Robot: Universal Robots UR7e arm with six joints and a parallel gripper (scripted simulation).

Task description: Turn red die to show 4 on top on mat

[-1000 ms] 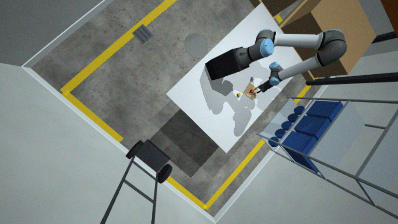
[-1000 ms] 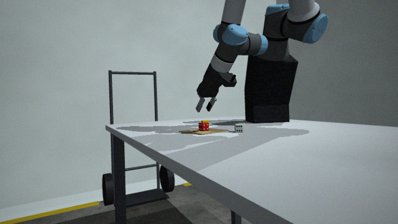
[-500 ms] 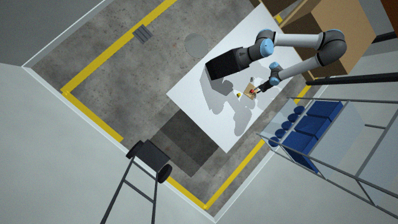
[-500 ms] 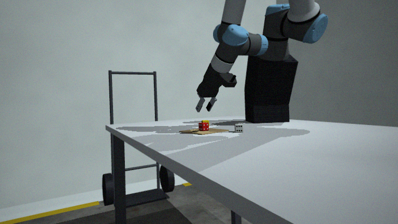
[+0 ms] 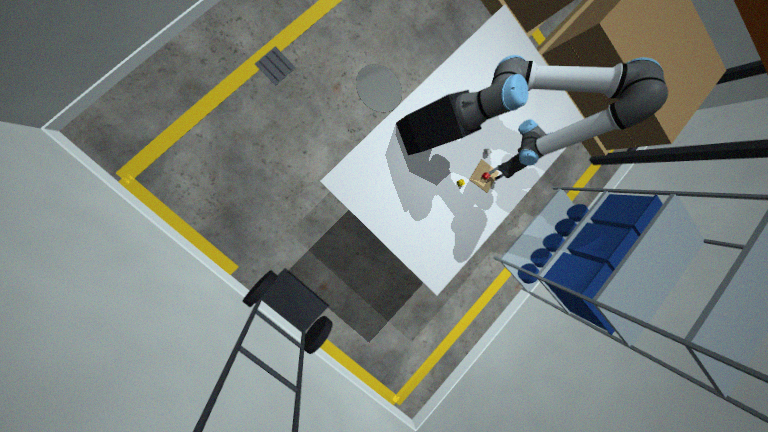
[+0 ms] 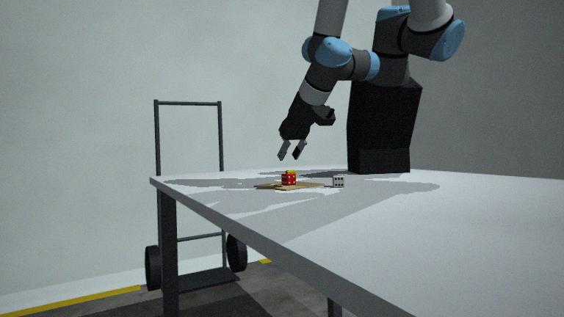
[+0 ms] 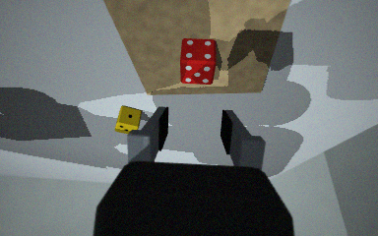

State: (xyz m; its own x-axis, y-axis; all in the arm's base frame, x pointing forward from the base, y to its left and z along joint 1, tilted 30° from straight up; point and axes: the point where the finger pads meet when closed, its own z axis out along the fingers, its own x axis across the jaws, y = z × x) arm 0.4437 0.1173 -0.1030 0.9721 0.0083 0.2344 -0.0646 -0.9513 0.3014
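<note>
The red die (image 7: 198, 61) lies flat on the tan mat (image 7: 198, 37), near the mat's edge closest to my gripper. In the wrist view its top face shows five pips and its near face shows four. It also shows in the exterior view (image 6: 288, 177) and in the top view (image 5: 485, 176). My gripper (image 7: 194, 121) (image 6: 291, 151) is open and empty. It hangs tilted above the table, short of the die. A yellow die (image 7: 128, 119) lies on the table off the mat, left of my left finger. A white die (image 6: 338, 180) lies on the table beside the mat.
The robot's black base block (image 6: 380, 130) stands on the table behind the mat. The table's edge (image 6: 199, 209) runs close to the mat on the left, with a hand truck (image 6: 189, 197) beyond it. Blue-bin shelving (image 5: 594, 246) stands beside the table.
</note>
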